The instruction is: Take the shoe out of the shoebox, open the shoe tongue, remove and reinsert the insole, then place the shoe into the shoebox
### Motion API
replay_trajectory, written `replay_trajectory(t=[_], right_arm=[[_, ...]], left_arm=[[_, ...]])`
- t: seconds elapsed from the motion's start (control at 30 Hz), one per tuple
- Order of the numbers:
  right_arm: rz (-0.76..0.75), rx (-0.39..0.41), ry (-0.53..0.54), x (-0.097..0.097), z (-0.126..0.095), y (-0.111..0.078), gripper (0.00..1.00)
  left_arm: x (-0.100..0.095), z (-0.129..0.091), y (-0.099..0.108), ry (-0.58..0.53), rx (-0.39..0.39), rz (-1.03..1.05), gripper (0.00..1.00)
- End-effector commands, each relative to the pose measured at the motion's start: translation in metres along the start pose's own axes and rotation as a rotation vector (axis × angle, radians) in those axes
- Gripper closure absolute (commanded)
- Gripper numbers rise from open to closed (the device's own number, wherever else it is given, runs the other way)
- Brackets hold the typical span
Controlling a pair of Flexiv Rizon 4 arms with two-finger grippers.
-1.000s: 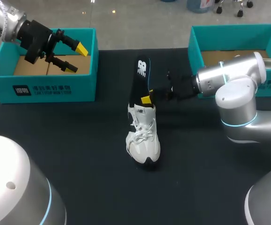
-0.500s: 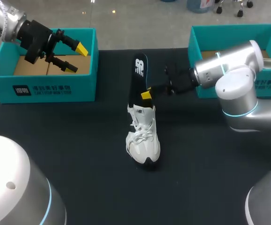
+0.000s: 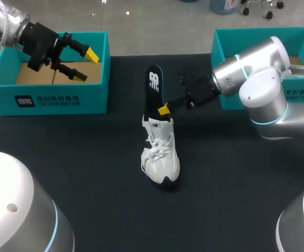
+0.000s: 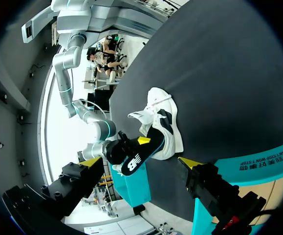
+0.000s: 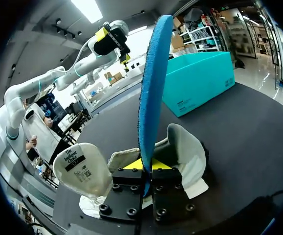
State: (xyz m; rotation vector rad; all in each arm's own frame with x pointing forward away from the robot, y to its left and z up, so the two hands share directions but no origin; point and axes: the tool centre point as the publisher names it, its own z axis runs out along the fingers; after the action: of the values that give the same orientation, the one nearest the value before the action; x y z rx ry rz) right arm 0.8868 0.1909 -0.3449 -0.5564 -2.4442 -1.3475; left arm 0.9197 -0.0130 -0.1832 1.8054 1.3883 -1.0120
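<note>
Chiefly, the danger is an unbraced shoe: nothing on the black table [image 3: 88, 173] steadies it, for the left gripper [image 3: 87, 65] hangs spread and empty over the teal shoebox [image 3: 46, 100], well apart from the work. The white sneaker [image 3: 161, 152] stands upright directly under the right gripper [image 3: 164, 110], its collar just below the fingertips. That gripper is pinching the blue-backed insole [image 5: 153, 83] close to its lower end, so the long blade rises almost upright ahead of the fingers. Whether its bottom tip has cleared the collar I cannot tell. If it has not, a lift would likely drag or tip the sneaker. The pinch is narrow and low, so the insole could pivot or slip between the pads. On reinsertion, I judge that the limp end may buckle against the tongue or heel rather than slide in flat.
</note>
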Motion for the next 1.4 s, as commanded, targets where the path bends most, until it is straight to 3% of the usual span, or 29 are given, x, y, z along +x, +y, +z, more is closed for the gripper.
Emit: replay_trajectory(t=[0.03,0.33,0.37,0.4,0.43,0.5,0.63,0.73,0.8,0.83,0.87,1.07,1.4], right_arm=[[0.008,0.043,0.019,0.000,0.003,-0.003,1.00],[0.017,0.100,0.051,0.008,0.008,-0.014,1.00],[0.018,0.099,0.049,0.008,0.008,-0.014,0.94],[0.019,0.091,0.046,0.009,0.007,-0.013,0.72],[0.016,0.085,0.036,0.008,0.006,-0.011,0.64],[0.010,0.068,0.026,0.008,0.003,-0.007,0.56],[-0.012,0.043,0.010,0.007,-0.001,0.005,0.51],[-0.012,0.016,0.018,0.006,-0.003,0.011,0.53],[-0.001,-0.006,0.029,0.005,-0.003,0.012,0.60],[0.015,-0.029,0.046,0.004,-0.002,0.013,0.76],[0.028,-0.050,0.066,0.004,-0.001,0.013,1.00],[0.115,-0.119,0.192,0.000,0.005,0.011,1.00],[0.162,-0.055,0.242,0.002,0.009,-0.001,1.00]], left_arm=[[0.000,-0.001,0.000,0.003,0.001,0.000,0.00],[0.000,-0.001,0.000,0.003,0.001,0.000,0.00],[0.000,-0.001,0.000,0.003,0.001,0.000,0.00],[0.000,-0.001,0.000,0.003,0.001,0.000,0.00],[0.000,-0.001,0.000,0.003,0.001,0.000,0.00],[0.000,-0.001,0.000,0.003,0.001,0.000,0.00],[0.000,-0.001,0.000,0.003,0.001,0.000,0.00],[0.000,-0.001,0.000,0.003,0.001,0.000,0.00],[0.000,-0.001,0.000,0.003,0.001,0.000,0.00],[0.000,-0.001,0.000,0.003,0.001,0.000,0.00],[0.000,-0.001,0.000,0.003,0.001,0.000,0.00],[0.000,-0.001,0.000,0.003,0.001,0.000,0.00],[0.000,-0.001,0.000,0.003,0.001,0.000,0.00]])
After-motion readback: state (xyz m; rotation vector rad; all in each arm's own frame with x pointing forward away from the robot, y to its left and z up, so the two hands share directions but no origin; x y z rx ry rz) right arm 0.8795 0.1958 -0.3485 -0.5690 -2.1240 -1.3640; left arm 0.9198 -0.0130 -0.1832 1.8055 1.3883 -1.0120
